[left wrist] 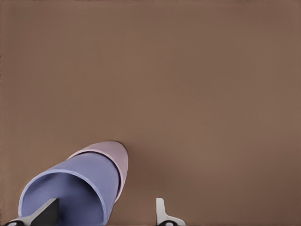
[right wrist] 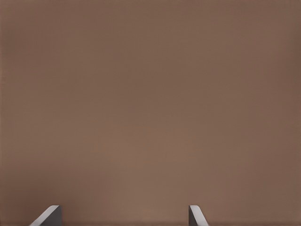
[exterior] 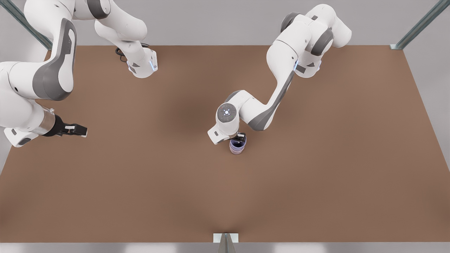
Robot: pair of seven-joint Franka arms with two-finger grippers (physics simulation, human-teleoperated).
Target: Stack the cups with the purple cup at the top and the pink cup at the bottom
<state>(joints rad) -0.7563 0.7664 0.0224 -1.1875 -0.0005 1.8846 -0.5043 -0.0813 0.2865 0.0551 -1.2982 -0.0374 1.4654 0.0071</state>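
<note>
Right gripper (exterior: 80, 130) hangs over the tabletop (exterior: 316, 182) near the edge at the front view's left, about midway along it; that arm waits. In its own wrist view the fingers (right wrist: 196, 215) stand wide apart with bare brown board between them, holding nothing. Moving rightward to mid-table: the left gripper (exterior: 240, 137) sits directly over the cups. The purple cup (left wrist: 75, 188) is nested inside the pink cup (left wrist: 117, 157), pink rim showing just beyond the purple wall, both standing well clear of every table edge. In the left wrist view one finger (left wrist: 44, 213) lies inside the purple cup's mouth, the other (left wrist: 162, 212) outside and set off from the wall, so the claw reads as spread, not pinching. The stack looks made; what appears left is a clean lift away. Risk: the inner finger catching the purple rim on the way up, dragging that cup out of the pink one or tipping the pair over. A slanted rise rather than a straight one would cause it.
</note>
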